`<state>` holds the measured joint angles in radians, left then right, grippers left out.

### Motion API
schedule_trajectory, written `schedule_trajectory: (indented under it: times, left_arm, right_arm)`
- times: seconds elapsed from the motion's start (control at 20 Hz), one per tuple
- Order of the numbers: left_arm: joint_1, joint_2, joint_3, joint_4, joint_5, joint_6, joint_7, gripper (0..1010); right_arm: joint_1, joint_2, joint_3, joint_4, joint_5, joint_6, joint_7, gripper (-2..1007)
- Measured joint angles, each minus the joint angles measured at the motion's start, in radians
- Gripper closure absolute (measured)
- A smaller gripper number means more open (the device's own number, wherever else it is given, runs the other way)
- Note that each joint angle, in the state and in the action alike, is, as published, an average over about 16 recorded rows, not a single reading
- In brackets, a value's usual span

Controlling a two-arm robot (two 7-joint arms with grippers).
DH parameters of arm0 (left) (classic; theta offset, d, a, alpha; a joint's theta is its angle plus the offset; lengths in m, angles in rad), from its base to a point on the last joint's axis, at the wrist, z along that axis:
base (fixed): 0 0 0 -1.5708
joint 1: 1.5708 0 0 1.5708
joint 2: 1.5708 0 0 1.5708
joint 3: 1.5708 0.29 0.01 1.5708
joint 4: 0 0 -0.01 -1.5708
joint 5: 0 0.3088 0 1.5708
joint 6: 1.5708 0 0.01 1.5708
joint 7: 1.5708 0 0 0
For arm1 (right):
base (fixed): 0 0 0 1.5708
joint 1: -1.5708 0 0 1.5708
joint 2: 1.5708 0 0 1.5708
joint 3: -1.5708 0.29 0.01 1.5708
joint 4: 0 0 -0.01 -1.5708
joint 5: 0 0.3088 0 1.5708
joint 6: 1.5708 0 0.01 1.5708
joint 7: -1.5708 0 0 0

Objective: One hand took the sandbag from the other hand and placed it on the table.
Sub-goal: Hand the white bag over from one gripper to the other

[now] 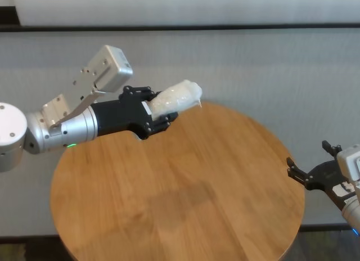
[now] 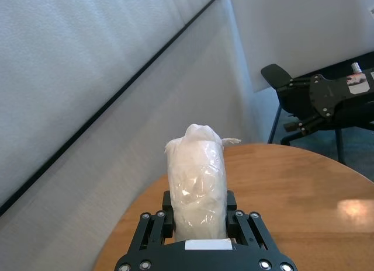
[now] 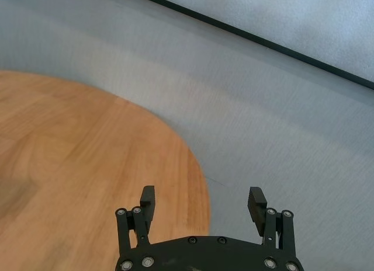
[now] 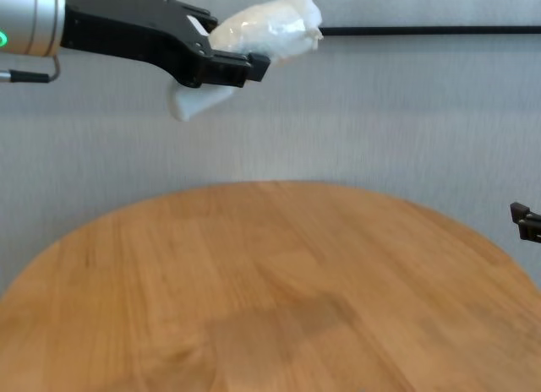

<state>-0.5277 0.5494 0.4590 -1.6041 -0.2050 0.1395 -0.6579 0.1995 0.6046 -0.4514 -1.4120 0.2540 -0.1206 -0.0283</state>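
The round wooden table (image 1: 185,199) lies before me, plank-jointed, grain visible.

My left gripper (image 1: 151,112) is raised above the table's far left edge, its fingers clamped on the sandbag (image 1: 177,98). The bag does not touch the table; it is carried in the air, pointing mainly toward the table's right side. In the left wrist view the fingers (image 2: 153,224) press both flanks of the bag's lower half, and the upper half with its twisted tail stands free beyond the fingertips.

My right gripper (image 1: 306,175) hangs just off the table's right edge, well apart from the bag, its jaws spread and holding nothing. The right wrist view confirms a clear gap between the two fingers (image 3: 146,204).

Assessment of the sandbag: I judge it soft and yielding, a filled pouch, not a rigid body, so it should deform under the pads without breaking. The shiny plastic wrap looks slick, which makes slipping the chief risk at handover. Weight is probably modest for its bulk, though a sand fill could make it denser than it appears.

Recommended hold: across the free half of the body, beyond my left fingertips, square to its long axis. The twisted tail is too thin and loose to trust.
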Motion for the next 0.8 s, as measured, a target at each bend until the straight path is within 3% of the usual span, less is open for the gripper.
schedule_trajectory:
  times: [0.8]
  left_arm:
    - [-0.05,0.026,0.071,0.021,-0.043,-0.056,-0.089,495]
  right_arm:
    - [0.0,0.0,0.0,0.0,0.0,0.0,0.0,4]
